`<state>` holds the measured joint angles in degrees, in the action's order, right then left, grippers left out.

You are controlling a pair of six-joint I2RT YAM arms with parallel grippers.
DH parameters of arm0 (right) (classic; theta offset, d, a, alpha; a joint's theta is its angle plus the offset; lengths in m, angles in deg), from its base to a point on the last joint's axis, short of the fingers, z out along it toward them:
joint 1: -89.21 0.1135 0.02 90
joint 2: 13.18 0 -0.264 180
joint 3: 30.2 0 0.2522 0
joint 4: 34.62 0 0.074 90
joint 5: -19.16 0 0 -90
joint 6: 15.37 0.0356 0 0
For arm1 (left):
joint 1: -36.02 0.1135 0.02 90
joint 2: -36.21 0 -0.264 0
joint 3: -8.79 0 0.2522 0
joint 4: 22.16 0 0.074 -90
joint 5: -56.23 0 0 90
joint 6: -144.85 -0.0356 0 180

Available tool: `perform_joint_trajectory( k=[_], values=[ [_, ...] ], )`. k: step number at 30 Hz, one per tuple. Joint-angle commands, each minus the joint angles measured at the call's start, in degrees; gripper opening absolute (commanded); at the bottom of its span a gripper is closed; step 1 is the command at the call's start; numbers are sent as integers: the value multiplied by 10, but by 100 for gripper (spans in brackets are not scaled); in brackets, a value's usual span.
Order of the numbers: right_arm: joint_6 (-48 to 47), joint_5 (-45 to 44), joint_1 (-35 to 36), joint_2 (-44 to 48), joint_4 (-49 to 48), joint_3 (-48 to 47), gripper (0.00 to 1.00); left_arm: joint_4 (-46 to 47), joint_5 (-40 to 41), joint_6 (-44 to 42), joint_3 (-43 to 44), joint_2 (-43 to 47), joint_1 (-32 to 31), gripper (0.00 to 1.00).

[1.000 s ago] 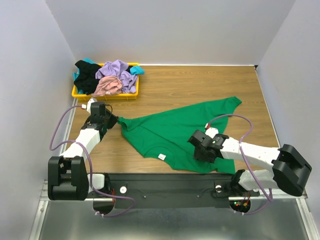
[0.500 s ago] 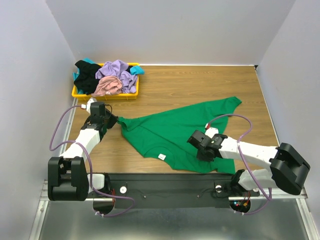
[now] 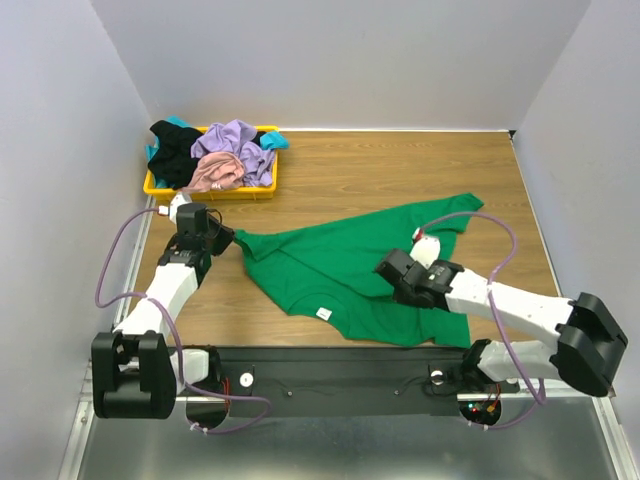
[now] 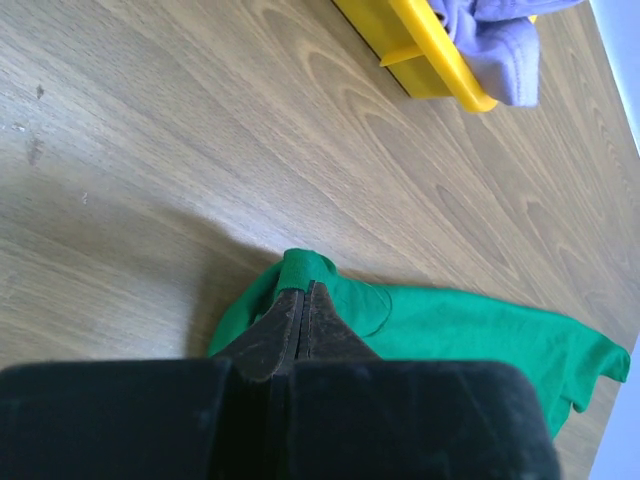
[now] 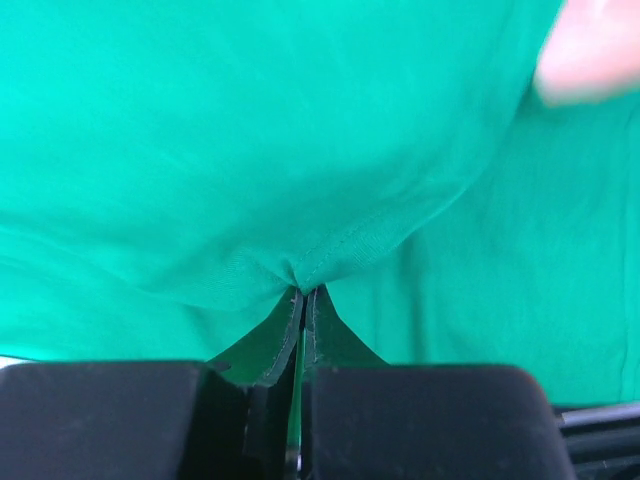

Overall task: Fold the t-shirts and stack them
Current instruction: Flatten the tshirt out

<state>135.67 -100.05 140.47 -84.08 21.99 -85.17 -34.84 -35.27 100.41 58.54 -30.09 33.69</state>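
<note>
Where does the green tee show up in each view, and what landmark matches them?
Top external: tee spread across mid-frame.
Left wrist: tee at lower centre and right, its corner pinched in the left tool.
Right wrist: tee fills nearly the frame, a fold pinched in the right tool.
Landmark: yellow tray, upper left from above, upper right for left wrist; absent from right wrist.

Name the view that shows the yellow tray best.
Top external: the whole yellow tray shows, heaped with shirts. Left wrist catches only one corner at its top edge. Right wrist shows only the green t-shirt.
</note>
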Motion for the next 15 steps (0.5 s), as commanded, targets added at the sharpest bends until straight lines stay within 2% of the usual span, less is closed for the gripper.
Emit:
perform_joint_trajectory(
  k=[1, 7, 12, 15],
  values=[
    [-57, -132, -21, 47, -4, -95, 1, -6, 1, -10, 40, 49, -8, 0],
    [-161, -241, -110, 105, 0, -248, 0, -66, 44, -7, 124, 155, -23, 0],
    [-269, -288, -110, 135, 0, -421, 0, -111, 61, -12, 224, 198, -26, 0],
    [-324, -291, -110, 145, 0, -492, 0, -127, 60, -14, 287, 224, -27, 0]
  ],
)
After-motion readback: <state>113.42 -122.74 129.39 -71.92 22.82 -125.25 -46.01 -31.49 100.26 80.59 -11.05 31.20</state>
